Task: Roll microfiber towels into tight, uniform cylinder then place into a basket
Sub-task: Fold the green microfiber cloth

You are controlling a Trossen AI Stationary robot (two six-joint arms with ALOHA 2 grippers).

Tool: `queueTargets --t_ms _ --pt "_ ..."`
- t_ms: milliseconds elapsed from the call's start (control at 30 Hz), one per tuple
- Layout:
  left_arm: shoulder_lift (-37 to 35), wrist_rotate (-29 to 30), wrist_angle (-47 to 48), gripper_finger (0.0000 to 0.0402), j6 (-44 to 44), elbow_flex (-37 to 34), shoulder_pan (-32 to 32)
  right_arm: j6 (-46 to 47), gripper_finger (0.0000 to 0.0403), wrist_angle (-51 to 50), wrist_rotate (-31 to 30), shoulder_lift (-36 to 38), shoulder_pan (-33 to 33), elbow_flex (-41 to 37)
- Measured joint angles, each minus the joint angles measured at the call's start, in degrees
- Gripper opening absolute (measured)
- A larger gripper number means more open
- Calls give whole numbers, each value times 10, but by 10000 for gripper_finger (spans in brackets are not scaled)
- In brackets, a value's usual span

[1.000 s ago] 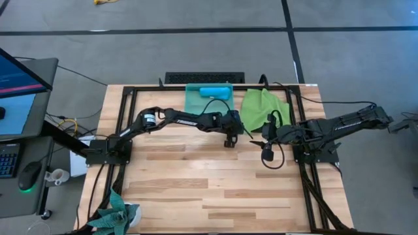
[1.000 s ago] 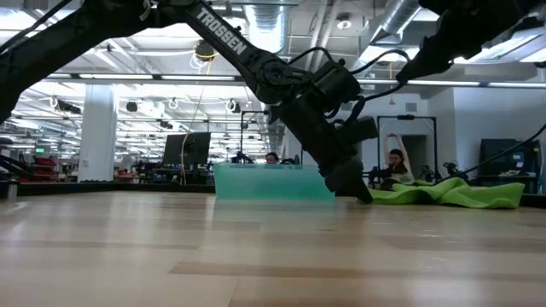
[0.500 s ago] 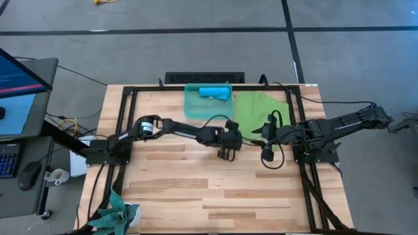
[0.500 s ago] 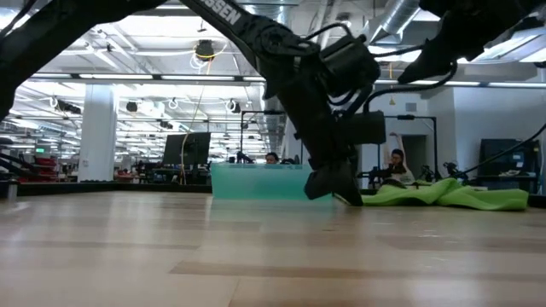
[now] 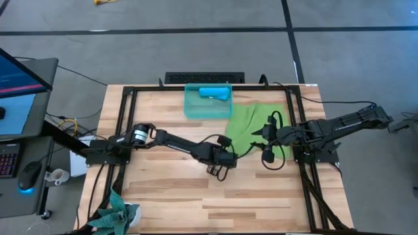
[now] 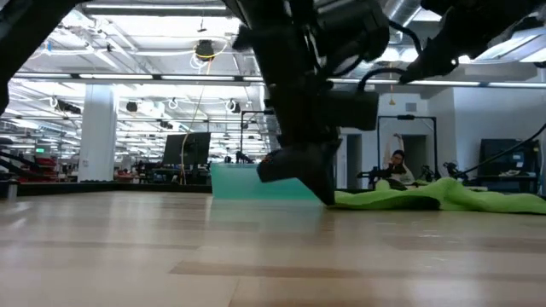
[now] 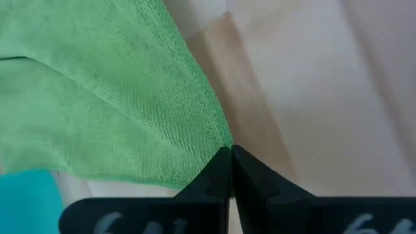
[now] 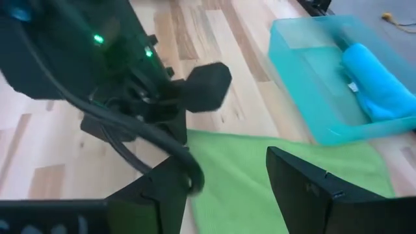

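Over the last second we have dragged the green towel (image 5: 256, 124) off its heap by the basket (image 5: 208, 109) toward the table's (image 5: 170, 189) middle. Our left gripper (image 5: 221, 168) is clamped on the towel's corner, fingers (image 7: 218, 177) pressed together on the hem, so the cloth now lies stretched out flatter. Our right gripper (image 5: 260, 135) hovers over the towel's far side, its fingers apart and empty. The blue towel (image 5: 215, 93) already sits rolled in the basket. We judge the green one is nearly spread for rolling.
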State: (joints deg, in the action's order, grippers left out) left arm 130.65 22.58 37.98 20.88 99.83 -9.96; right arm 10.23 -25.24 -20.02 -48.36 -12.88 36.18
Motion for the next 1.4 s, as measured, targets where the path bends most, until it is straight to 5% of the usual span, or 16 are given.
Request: queueTargets --t_ms 500,767,1033,1400 --pt "-33 33 258 0 -195 0 -99 -2 225 20 -33 1 -86 -1" --pt "-33 50 420 0 -367 0 -154 4 225 75 -28 -2 -92 -1" --pt "-33 29 486 0 -447 0 -192 62 225 85 -25 -50 -92 -1" --pt "-76 -32 515 0 -449 -30 -220 -137 225 253 -24 -111 -128 -1"
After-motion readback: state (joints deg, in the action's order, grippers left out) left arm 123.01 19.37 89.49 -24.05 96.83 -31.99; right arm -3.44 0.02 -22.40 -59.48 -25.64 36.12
